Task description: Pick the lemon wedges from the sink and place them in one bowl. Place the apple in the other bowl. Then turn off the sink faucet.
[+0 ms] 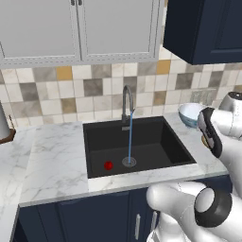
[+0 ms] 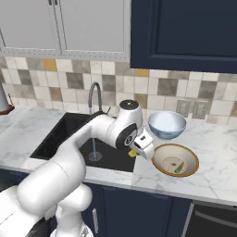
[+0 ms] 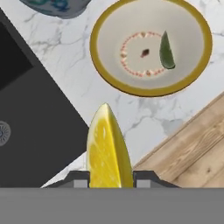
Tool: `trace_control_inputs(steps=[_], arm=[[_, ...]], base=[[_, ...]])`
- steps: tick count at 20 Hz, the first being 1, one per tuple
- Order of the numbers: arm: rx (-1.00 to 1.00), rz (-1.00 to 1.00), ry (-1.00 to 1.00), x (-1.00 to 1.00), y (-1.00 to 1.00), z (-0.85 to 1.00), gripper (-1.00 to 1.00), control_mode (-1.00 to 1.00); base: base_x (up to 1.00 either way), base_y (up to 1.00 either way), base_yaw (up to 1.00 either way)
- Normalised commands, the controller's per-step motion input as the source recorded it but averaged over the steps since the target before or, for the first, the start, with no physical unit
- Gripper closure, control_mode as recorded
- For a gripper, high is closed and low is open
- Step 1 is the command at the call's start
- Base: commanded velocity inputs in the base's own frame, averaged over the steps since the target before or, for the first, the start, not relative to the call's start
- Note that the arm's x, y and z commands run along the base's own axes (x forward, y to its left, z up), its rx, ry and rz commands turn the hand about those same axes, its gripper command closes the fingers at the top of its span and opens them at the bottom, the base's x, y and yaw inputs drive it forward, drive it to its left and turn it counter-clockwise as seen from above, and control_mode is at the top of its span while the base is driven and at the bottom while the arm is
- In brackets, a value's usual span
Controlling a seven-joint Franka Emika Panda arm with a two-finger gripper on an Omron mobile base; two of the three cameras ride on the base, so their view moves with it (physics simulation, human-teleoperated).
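My gripper [image 3: 111,179] is shut on a bright yellow lemon wedge [image 3: 107,151]. It hangs over the counter's front edge, between the black sink [image 3: 26,131] and the tan-rimmed shallow bowl [image 3: 98,57]. From the right base view, gripper [image 2: 135,151] and wedge [image 2: 133,152] sit just left of that bowl [image 2: 194,155]. An olive wedge [image 3: 166,51] lies inside the bowl. The pale blue bowl [image 2: 166,124] stands behind it. A red apple [image 1: 108,165] rests on the sink floor [image 1: 151,142], left of the drain. Water runs from the faucet [image 1: 126,101].
Marble counter [image 1: 52,160] stretches left of the sink, with a brown object [image 1: 4,130] at its far left edge. Wall outlets [image 2: 200,109] sit behind the bowls. Upper cabinets [image 2: 185,32] hang overhead. Wooden floor [image 3: 192,148] lies below the counter's edge.
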Motion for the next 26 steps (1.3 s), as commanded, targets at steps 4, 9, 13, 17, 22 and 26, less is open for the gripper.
trace_control_inputs(steps=[4, 9, 13, 17, 22, 26], arm=[[0.11, 0.01, 0.01, 0.28, -0.75, -0.03, 1.00, -1.00], [0.12, 0.01, 0.04, 0.40, -0.76, 0.00, 1.00, -1.00], [0.09, 0.00, 0.05, 0.46, -0.65, -0.07, 1.00, -1.00], [0.04, 0.00, 0.04, 0.53, -0.36, -0.25, -1.00, -1.00], [0.01, 0.00, 0.00, 0.55, -0.29, -0.45, -1.00, -1.00], [0.03, 0.00, 0.00, 0.25, -0.32, -0.10, -1.00, -1.00]], base=[[0.00, 0.00, 0.00], [0.00, 0.00, 0.00], [0.00, 0.00, 0.00], [0.00, 0.00, 0.00], [0.00, 0.00, 0.00], [0.00, 0.00, 0.00]])
